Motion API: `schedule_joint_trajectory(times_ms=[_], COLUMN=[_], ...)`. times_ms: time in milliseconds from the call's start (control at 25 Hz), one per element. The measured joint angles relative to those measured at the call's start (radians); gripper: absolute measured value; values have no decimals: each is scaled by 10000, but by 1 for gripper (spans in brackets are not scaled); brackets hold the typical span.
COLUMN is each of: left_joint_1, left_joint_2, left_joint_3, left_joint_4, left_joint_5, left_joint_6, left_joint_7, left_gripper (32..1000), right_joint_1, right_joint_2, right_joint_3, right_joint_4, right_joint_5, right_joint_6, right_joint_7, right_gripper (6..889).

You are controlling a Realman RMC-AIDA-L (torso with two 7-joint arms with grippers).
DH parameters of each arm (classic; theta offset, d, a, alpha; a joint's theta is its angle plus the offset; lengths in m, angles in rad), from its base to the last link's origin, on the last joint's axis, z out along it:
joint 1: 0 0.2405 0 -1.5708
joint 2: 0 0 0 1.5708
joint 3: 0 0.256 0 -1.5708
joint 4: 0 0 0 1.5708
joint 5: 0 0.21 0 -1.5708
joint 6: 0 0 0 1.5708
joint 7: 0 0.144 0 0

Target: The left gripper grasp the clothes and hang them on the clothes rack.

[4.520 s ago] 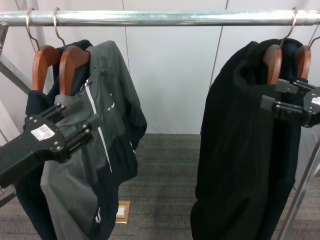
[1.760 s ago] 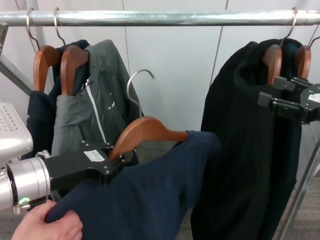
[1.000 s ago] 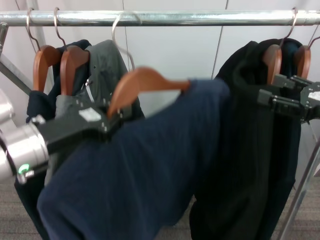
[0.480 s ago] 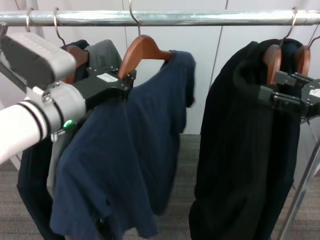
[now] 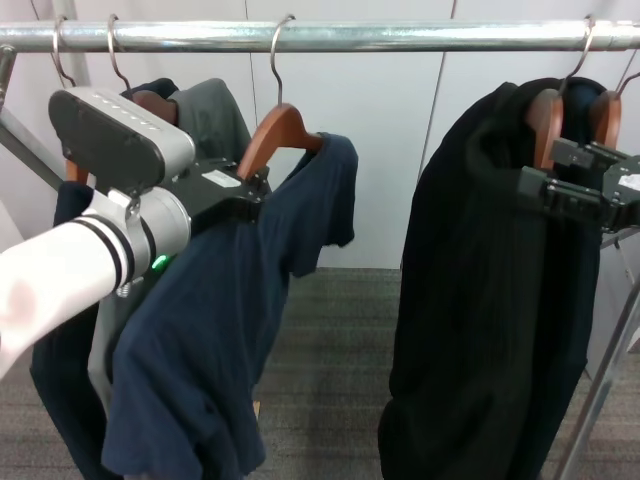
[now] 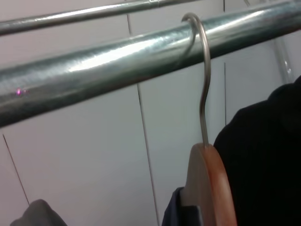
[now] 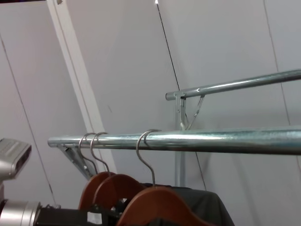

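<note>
The clothes, a navy T-shirt, hang on a brown wooden hanger. Its metal hook is looped over the clothes rack. My left gripper is shut on the hanger's left shoulder, just under the rail. The left wrist view shows the hook resting over the rack pole. In the right wrist view the same hanger sits under the pole. My right gripper stays at the far right, open, beside the black coat.
A grey-and-black jacket and a dark garment hang on two wooden hangers at the rack's left end. A large black fleece coat hangs at the right. A slanted side support stands at the right edge, with grey carpet below.
The left gripper has brought the hanger down a little, so the hook now sits on the rail. The shirt has swung in and hangs closer to the jacket. The right arm has not moved.
</note>
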State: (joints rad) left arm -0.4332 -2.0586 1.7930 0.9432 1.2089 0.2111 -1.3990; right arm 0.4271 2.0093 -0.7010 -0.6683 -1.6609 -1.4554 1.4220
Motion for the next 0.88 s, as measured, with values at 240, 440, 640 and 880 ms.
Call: schedule_joint_trajectory(times_ms=[240,440,640,880], left_joint_1=[107,161,953,2535], left_joint_2=[1,50,95,109], left_joint_3=[37,67,-285,-1771], left_joint_4=[97,162,1281,2942], left_joint_5=[-127,-126,-119,-124], left_joint_6=[125,660,1341,4327], left_joint_7=[28,74,45,-246], left_gripper=[271,287,372,567], right_joint_1=[-3,-8,-34,-80], right_joint_2=[-6,-3,-2,-51], right_joint_3=[0,1,1,-1], right_joint_4=[165,166,165,164], right_joint_5=[14,21,27,35], right_joint_6=[16,28,29,27], right_joint_7=[-176,-204,-208,-144], right_gripper=[822,822,822,822])
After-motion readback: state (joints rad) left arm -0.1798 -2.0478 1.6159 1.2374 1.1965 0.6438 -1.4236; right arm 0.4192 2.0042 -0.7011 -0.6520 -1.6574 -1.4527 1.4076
